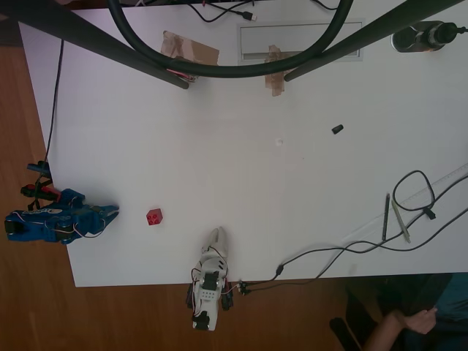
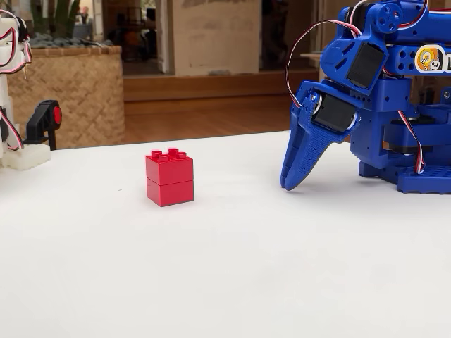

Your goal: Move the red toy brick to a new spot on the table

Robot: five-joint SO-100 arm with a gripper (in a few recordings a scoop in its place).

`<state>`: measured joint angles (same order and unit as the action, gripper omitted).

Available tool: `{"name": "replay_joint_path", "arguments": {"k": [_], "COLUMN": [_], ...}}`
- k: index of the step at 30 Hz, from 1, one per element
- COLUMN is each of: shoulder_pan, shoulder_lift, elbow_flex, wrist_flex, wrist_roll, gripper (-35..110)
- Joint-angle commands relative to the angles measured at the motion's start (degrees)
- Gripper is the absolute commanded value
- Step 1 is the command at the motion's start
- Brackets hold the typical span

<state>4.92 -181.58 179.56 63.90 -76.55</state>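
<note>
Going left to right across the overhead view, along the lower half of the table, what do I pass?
Blue arm's gripper → red toy brick → white arm → black cable → two pens, all on the white table.
</note>
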Motion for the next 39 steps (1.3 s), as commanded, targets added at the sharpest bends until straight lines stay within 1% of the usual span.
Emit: {"name": "replay_joint_path", "arguments": {"k": [1,10,16,19,21,26,32,39], "shoulder_pan": [0.7,-0.2,1.1,2.8,3.7,6.1,6.3,5.4], "shoulder_lift": [5.7,26.0,38.9,43.9,45.7,49.0,52.0,52.9], "elbow_flex": [-8.2,-26.8,-33.7,-34.0,-33.7,-30.5,-28.7,-21.3], "wrist_flex": [-2.1,-8.1,-17.4,-24.7,-28.4,-41.5,-49.4,-60.1], "wrist_roll": [-2.1,-4.6,-6.9,-10.2,-12.0,-15.6,-15.9,-17.5], "gripper": [10,24,31,34,35,38,39,39]}}
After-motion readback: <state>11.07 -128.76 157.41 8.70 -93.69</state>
